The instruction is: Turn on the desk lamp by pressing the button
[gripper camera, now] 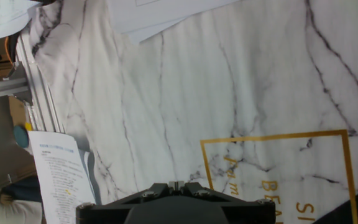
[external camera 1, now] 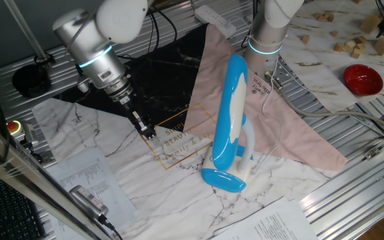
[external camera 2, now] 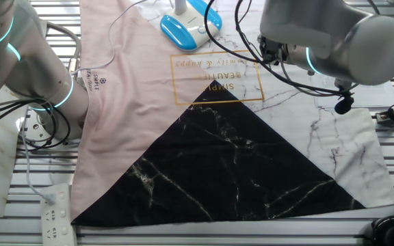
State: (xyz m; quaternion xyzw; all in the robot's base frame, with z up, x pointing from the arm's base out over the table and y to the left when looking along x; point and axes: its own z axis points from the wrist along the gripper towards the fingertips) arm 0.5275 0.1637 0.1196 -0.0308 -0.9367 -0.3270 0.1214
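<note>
The desk lamp [external camera 1: 231, 113] is glossy blue and white. It stands on the marble mat with its long head tilted up over its oval blue base [external camera 1: 224, 179]. The other fixed view shows only the base [external camera 2: 178, 31], at the top edge. I cannot make out the button. My gripper [external camera 1: 147, 131] hangs low over the gold lettering on the mat, left of the lamp and apart from it. In the hand view its fingertips [gripper camera: 176, 184] meet with no gap and hold nothing. The lamp is out of the hand view.
A second arm [external camera 1: 269, 27] stands behind the lamp on the pink cloth [external camera 1: 292, 133]. A red bowl [external camera 1: 363, 79] and wooden blocks [external camera 1: 352, 41] lie at the far right. Printed papers [external camera 1: 89, 180] lie at the front left. A power strip [external camera 2: 55, 212] lies on the rails.
</note>
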